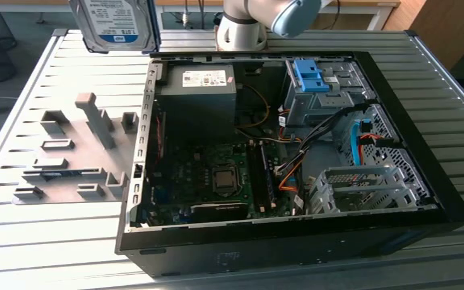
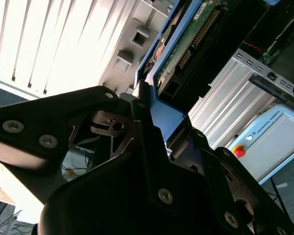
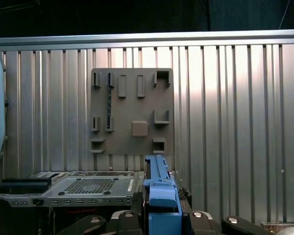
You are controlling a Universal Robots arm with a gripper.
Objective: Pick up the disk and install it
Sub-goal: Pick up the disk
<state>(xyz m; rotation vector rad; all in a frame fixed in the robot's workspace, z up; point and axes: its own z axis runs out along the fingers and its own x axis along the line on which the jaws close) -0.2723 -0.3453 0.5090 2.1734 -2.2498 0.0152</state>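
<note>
The tool (image 2: pixel 161 117) is built of black metal linkage plates joined with bolts. Its fingers are closed on the blue plastic frame along the edge of the disk (image 1: pixel 113 24) and clamp it between them.

The disk is a flat, rectangular silver drive. The exterior view shows its blue-and-white label, and the second wrist view shows a green circuit board on its other face. It hangs in the air, clear of the desk (image 1: pixel 458 90), and is seen against the desk's far corner at the exterior view's left.

The desk top is ribbed, slatted metal. A grey fixture plate (image 1: pixel 70 151) with raised block-shaped holders lies flat on it, beside the computer case (image 1: pixel 296 241).

The case is black and lies open on its side. It contains:
- a black power supply (image 1: pixel 200 99) with a white sticker
- a motherboard (image 1: pixel 208 178)
- bundled cables (image 1: pixel 292 163)
- a blue clip (image 1: pixel 311 75) on a grey metal cage (image 1: pixel 309 109)
- a perforated silver drive cage (image 1: pixel 361 187)
</note>
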